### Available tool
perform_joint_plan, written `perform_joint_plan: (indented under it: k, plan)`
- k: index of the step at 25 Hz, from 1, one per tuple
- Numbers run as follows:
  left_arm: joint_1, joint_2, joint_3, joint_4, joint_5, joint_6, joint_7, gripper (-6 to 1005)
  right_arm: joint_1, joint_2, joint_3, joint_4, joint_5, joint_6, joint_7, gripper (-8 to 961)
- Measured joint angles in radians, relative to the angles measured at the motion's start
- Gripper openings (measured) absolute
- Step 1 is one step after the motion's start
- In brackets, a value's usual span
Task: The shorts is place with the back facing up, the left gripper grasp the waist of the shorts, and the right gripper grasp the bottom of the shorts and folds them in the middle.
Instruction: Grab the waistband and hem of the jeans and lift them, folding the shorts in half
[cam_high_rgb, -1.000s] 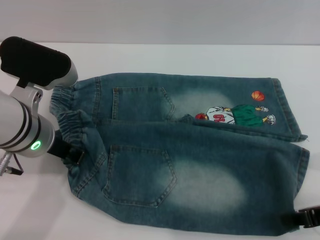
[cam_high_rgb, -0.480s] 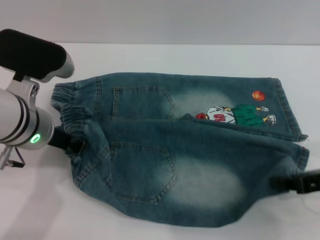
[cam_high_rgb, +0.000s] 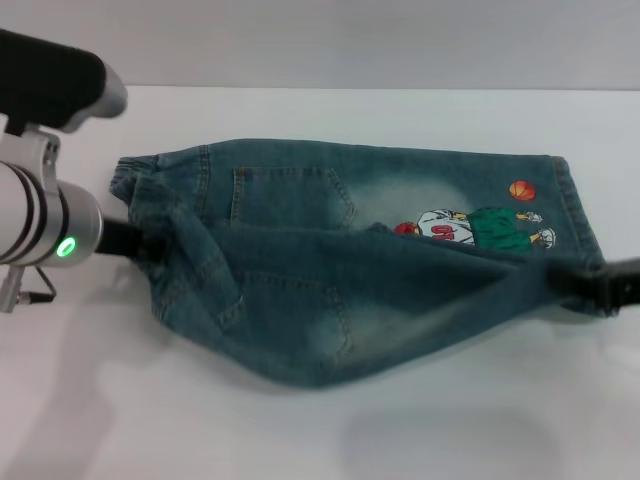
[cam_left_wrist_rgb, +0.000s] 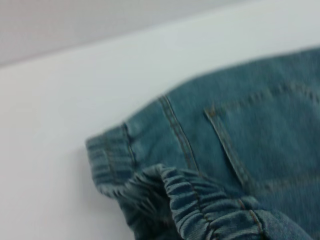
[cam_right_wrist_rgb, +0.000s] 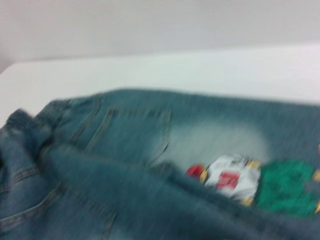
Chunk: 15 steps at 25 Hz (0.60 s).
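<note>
While my left gripper (cam_high_rgb: 135, 240) pinches the waist (cam_high_rgb: 150, 215), my right gripper (cam_high_rgb: 590, 285) clamps the hem (cam_high_rgb: 560, 275), shorts (cam_high_rgb: 340, 260) lifted between them.

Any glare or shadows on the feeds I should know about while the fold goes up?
Head view: no glare on the table; a soft shadow lies on it under the near fold of the shorts, which are stretched between the left end effector at the waistband and the right end effector at the hem. Left wrist view: even light, the waistband shading itself. Right wrist view: no glare.
</note>
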Motion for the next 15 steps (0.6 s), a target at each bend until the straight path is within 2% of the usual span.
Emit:
perform_joint_plan:
  k: [7, 15]
  plan:
    - [0.041, 0.002, -0.006, 0.003, 0.0, 0.146, -0.031, 183, -0.017, 0.002, -0.002, 0.042, 0.083, -0.194, -0.137, 85]
    - [0.111, 0.001, -0.003, 0.027, -0.069, 0.422, -0.051, 184, -0.026, -0.001, 0.008, 0.234, 0.425, -0.335, -0.442, 91]
